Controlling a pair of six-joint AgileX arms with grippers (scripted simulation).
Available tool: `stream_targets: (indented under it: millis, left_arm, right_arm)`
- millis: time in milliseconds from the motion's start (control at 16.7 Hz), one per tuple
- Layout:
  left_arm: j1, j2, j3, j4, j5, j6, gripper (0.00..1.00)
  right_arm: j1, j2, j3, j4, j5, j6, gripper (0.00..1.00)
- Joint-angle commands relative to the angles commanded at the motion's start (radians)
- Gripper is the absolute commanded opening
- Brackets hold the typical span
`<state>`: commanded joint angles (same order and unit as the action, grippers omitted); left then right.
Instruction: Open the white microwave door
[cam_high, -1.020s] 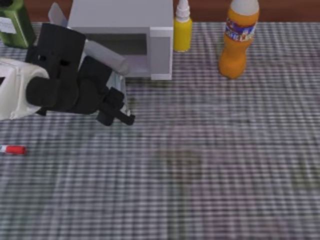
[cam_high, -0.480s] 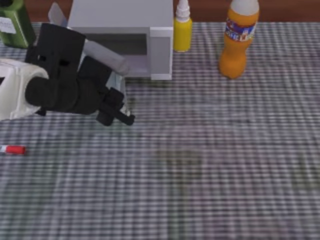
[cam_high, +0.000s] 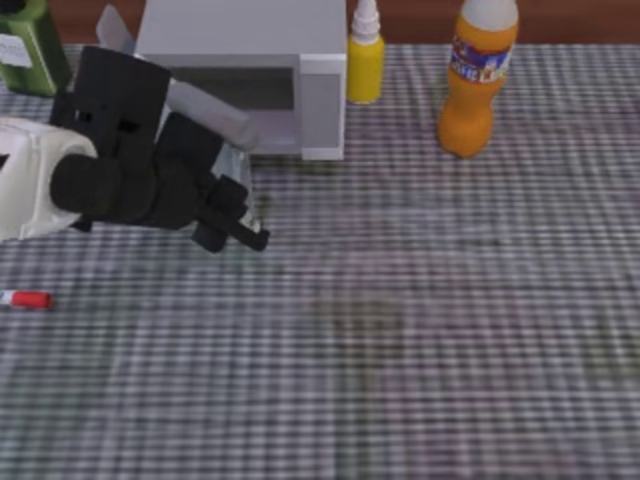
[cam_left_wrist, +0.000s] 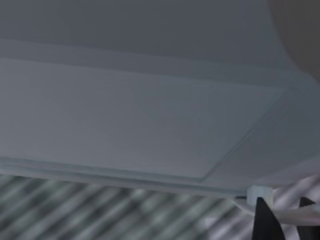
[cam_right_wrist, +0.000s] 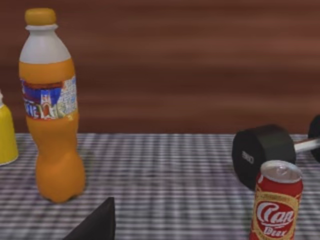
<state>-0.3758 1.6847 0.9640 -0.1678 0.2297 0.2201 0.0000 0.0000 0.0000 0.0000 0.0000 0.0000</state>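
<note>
One arm is doing all the work here. The left end effector sits at the far left of the worktop, right in front of the white microwave. The microwave door is swung partway open, angled out toward the left arm, with the cavity showing behind it. Can't tell if the fingers are apart or clamped on the door's edge. A yellow bottle stands just right of the microwave, an orange soda bottle further right. The right arm isn't in the top view.
</note>
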Motion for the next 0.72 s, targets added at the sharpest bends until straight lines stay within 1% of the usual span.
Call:
stream_targets:
  millis: [120, 480, 720]
  left_arm:
    - [0.006, -0.001, -0.003, -0.004, 0.007, 0.010, 0.00]
    - [0.041, -0.015, -0.012, -0.019, 0.050, 0.078, 0.00]
    - [0.043, -0.016, -0.014, -0.021, 0.054, 0.084, 0.00]
  right_arm:
    - [0.000, 0.000, 0.000, 0.000, 0.000, 0.000, 1.00]
    - [0.000, 0.000, 0.000, 0.000, 0.000, 0.000, 1.00]
    - [0.000, 0.000, 0.000, 0.000, 0.000, 0.000, 1.00]
